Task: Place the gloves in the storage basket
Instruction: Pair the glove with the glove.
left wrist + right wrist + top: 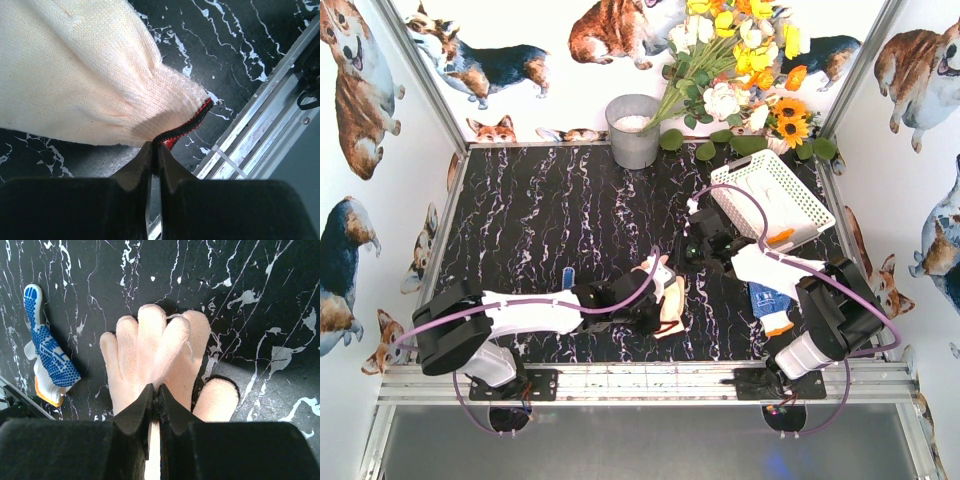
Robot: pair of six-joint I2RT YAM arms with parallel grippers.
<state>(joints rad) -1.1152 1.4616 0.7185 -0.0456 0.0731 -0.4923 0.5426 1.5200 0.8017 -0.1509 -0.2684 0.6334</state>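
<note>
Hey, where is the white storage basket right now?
In the top view, the storage basket sits far right on the table, just in front of the flowers, right of the grey bucket.

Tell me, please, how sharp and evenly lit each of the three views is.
Top view: bright, even, sharp. Left wrist view: knit glove crisp, black fingers near the lens soft. Right wrist view: sharp, pale glove throwing a dark shadow on the table.

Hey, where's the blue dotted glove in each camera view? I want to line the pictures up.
Top: blue glove low right, beside the right arm.
Left wrist: not in it.
Right wrist: blue glove at the far left, lying flat.
Shared landmark: the black marbled table, in all three.
</note>
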